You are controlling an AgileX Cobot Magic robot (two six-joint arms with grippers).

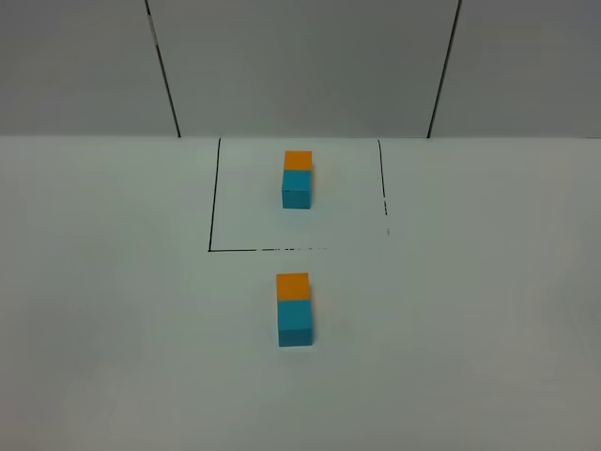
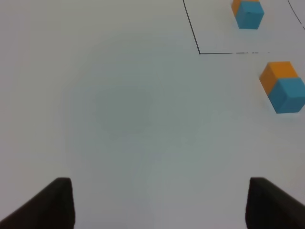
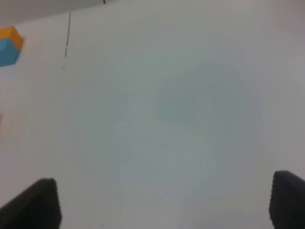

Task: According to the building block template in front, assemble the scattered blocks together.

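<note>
White and matte, the table [image 1: 113, 329] fills the overhead view up to a grey panelled wall [image 1: 300, 66] split by two dark seams.

Nearest the front edge, at mid-width, lie the scattered blocks, now touching as a pair: the cyan-blue cube [image 1: 295, 323] on the near side and the orange cube [image 1: 293, 286] pressed against its far face. They sit just outside the near line of the black outline [image 1: 214, 197], well away from both side edges of the table. The left wrist view shows the same pair [image 2: 282, 87] lying free on the white surface.

Beyond that line, toward the back edge, the building block template [image 1: 298, 178] stands inside the outline, orange cube behind, cyan cube in front; the far line of the square runs along the table's back edge.

Neither arm shows in the overhead view. The left gripper [image 2: 159, 202] hangs over bare table with its dark fingers [image 2: 52, 205] spread apart, holding nothing. The right gripper [image 3: 164, 205] likewise has its fingers [image 3: 38, 205] wide apart over bare surface, with the template [image 3: 9, 45] in the distance.
</note>
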